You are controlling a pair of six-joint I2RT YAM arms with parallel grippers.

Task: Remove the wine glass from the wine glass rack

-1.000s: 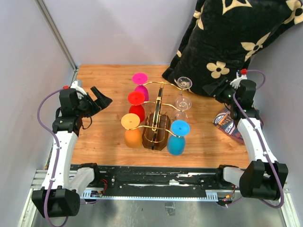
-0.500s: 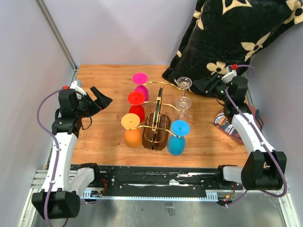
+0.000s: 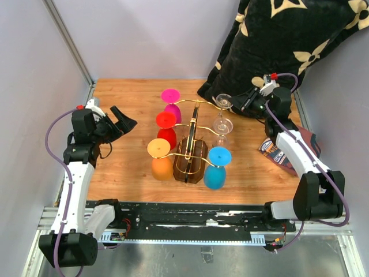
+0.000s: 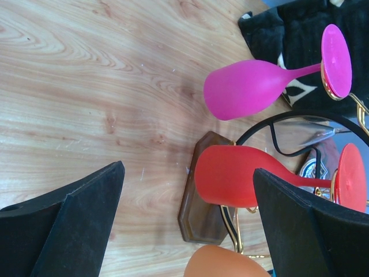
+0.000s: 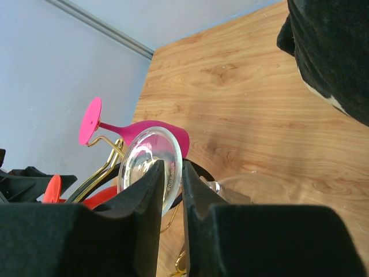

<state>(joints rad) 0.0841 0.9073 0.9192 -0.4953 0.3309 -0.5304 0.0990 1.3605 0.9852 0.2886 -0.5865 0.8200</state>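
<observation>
The gold wire wine glass rack (image 3: 194, 115) stands mid-table on a dark brown base (image 3: 191, 162). A clear wine glass (image 3: 223, 101) hangs upside down at its far right arm. My right gripper (image 3: 241, 105) has reached it from the right. In the right wrist view the gripper (image 5: 171, 167) is shut on the rim of the glass's round foot (image 5: 141, 161), and the clear bowl (image 5: 253, 187) hangs below. My left gripper (image 3: 124, 118) stays wide open left of the rack. In the left wrist view that gripper (image 4: 188, 168) faces the red glass (image 4: 230, 176), apart from it.
Pink (image 3: 171, 104), red (image 3: 166, 128), orange (image 3: 161, 158) and blue (image 3: 216, 167) glasses and a second clear one (image 3: 222, 127) also hang on the rack. A black flowered pillow (image 3: 282, 40) leans at the back right. A dark packet (image 3: 275, 151) lies under my right arm.
My right arm swung left from the pillow's edge to the rack, and its jaws narrowed onto the clear glass's foot. The left arm has not moved.
</observation>
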